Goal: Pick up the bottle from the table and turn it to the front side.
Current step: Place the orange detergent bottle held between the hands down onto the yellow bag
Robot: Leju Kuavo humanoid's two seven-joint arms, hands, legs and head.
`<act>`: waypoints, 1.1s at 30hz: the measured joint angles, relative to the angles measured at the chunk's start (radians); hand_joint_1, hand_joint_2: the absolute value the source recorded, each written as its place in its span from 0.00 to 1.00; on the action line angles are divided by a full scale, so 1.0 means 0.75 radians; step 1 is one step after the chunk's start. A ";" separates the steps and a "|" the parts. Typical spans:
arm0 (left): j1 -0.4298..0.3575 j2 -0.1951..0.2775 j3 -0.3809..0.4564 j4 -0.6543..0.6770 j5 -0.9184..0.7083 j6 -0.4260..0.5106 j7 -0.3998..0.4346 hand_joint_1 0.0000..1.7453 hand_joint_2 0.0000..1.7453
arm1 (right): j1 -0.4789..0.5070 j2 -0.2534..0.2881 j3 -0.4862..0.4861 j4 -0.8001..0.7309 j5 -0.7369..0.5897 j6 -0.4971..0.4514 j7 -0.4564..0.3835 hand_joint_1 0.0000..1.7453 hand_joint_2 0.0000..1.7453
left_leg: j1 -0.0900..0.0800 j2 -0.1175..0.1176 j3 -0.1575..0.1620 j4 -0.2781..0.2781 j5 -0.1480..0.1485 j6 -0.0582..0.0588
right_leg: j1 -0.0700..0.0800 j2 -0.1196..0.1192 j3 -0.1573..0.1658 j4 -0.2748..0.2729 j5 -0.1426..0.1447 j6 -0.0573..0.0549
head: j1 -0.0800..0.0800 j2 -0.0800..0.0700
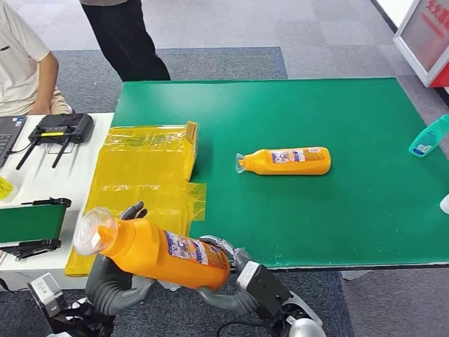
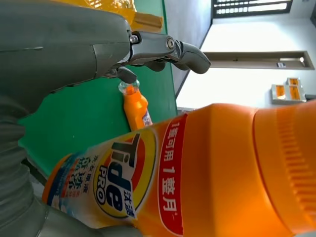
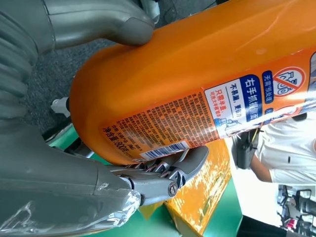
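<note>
An orange detergent bottle point(image 1: 158, 253) with a clear cap hangs lying on its side just off the near edge of the green table point(image 1: 328, 217). My right hand point(image 1: 233, 281) grips its base, thumb point(image 3: 111, 22) on one side and fingers point(image 3: 175, 173) on the other, over the back label. Under the neck end sits my left hand point(image 1: 111, 281). In the left wrist view its fingers point(image 2: 168, 49) stand off from the bottle point(image 2: 209, 168), whose Tide front label faces that camera. A second orange bottle point(image 1: 288, 161) lies on the table's middle.
A box wrapped in yellow tape covers the table's left end. A teal bottle point(image 1: 429, 137) lies at the right edge. A white side table on the left carries a router point(image 1: 61, 128) and a laptop. Two people are beyond the far left corner.
</note>
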 joint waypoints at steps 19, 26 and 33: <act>-0.047 0.147 -0.231 0.001 0.013 0.012 -0.057 1.00 1.00 | 0.009 -0.035 0.037 0.031 -0.022 -0.006 -0.026 1.00 1.00 | 0.000 0.000 0.000 0.000 0.000 0.000 | 0.000 0.000 0.000 0.000 0.000 0.000 | 0.000 0.000; -0.047 0.177 -0.261 0.001 0.027 0.036 -0.068 1.00 1.00 | 0.021 -0.048 0.048 0.037 -0.024 -0.012 -0.038 1.00 1.00 | 0.000 0.000 0.000 0.000 0.000 0.000 | 0.000 0.000 0.000 0.000 0.000 0.000 | 0.000 0.000; -0.063 0.184 -0.275 0.001 0.020 0.059 -0.055 1.00 1.00 | 0.025 -0.052 0.060 0.038 -0.026 -0.014 -0.025 1.00 1.00 | 0.000 0.000 0.000 0.000 0.000 0.000 | 0.000 0.000 0.001 0.000 0.000 0.000 | 0.000 0.000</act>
